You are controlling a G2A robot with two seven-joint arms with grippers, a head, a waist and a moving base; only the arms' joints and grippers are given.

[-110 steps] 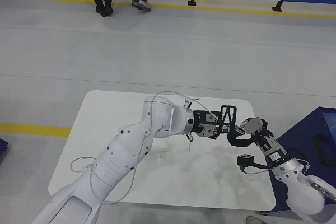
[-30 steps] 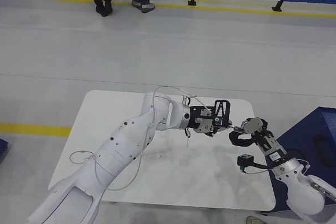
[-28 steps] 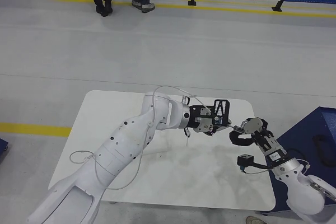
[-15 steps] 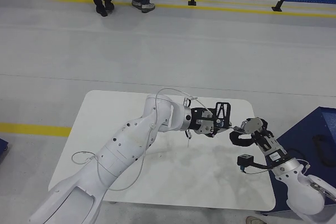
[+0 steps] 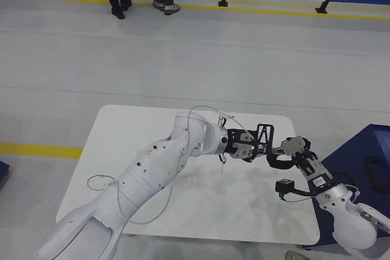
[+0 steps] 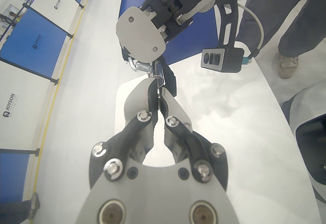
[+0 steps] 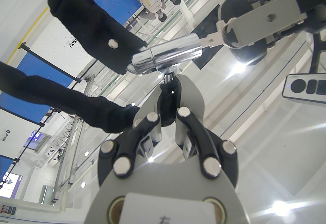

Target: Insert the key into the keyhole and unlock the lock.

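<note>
Left gripper (image 6: 156, 88): fingers pinched tight on thin flat silver metal key (image 6: 159, 100), blade poking out past fingertips. Just beyond tips: shiny chrome cylinder lock (image 7: 168, 55), key tip meeting its end face, looks started into keyhole, depth unclear. Right gripper (image 7: 171, 82): fingers closed on lock, barrel lying crosswise above its fingertips. My read: keep key in line with barrel axis, push straight, twist only once seated, right arm bracing. Lock mirror-bright, curved shackle (image 6: 133, 65) at far end.

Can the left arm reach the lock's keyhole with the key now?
Probably yes: the left gripper holds the key at the end of the lock, which the right gripper grips; nothing lies between.
</note>
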